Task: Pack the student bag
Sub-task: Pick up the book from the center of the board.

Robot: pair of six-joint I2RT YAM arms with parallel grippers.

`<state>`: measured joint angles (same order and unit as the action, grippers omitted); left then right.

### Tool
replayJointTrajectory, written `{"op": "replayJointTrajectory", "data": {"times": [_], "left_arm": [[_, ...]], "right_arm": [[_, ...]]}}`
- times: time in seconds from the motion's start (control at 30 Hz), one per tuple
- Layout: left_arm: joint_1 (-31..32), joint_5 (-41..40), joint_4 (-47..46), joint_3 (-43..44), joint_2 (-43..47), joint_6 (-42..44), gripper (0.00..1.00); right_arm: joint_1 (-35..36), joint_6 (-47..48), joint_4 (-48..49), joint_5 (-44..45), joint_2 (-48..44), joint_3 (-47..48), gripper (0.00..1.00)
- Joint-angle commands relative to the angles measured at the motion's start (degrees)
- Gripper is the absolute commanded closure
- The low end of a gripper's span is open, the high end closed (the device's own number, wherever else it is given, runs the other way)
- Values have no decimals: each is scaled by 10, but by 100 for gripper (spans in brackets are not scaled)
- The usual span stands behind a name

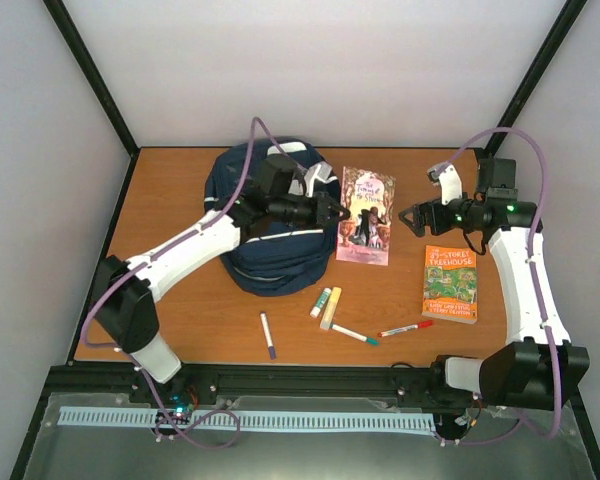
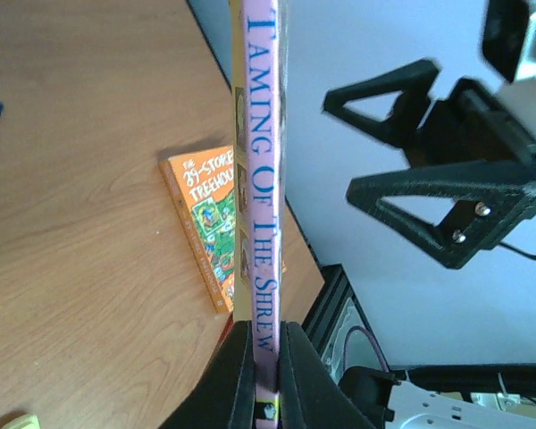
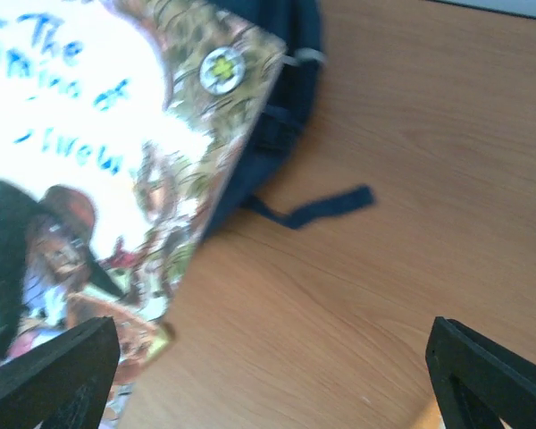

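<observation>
My left gripper (image 1: 337, 213) clamped on the pink book (image 1: 367, 222) just right of the student bag (image 1: 270, 262), my right gripper (image 1: 412, 218) spread open, farther right of the bag

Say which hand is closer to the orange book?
Right. The right gripper hovers just beyond the orange book; the left gripper is farther left, holding the pink book.

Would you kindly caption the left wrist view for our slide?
Left fingers clamp the pink book at its spine; an orange book lies on the table.
</observation>
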<state>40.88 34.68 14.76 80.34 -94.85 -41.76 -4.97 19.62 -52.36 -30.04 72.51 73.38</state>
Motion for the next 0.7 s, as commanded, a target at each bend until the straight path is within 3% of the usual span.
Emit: {"op": "replayJointTrajectory", "data": {"times": [0.0, 0.27, 0.53, 0.67], "left_arm": [[-8, 17, 3, 11, 48, 25, 99], [-8, 58, -46, -8, 101, 37, 99], [-8, 87, -134, -41, 108, 0, 99], [-8, 87, -130, -33, 97, 7, 99]], "right_arm": [[-5, -16, 13, -212, 14, 16, 7], [-3, 20, -30, -486, 55, 32, 10], [4, -1, -52, -555, 76, 45, 11], [5, -30, -35, -609, 73, 25, 17]]}}
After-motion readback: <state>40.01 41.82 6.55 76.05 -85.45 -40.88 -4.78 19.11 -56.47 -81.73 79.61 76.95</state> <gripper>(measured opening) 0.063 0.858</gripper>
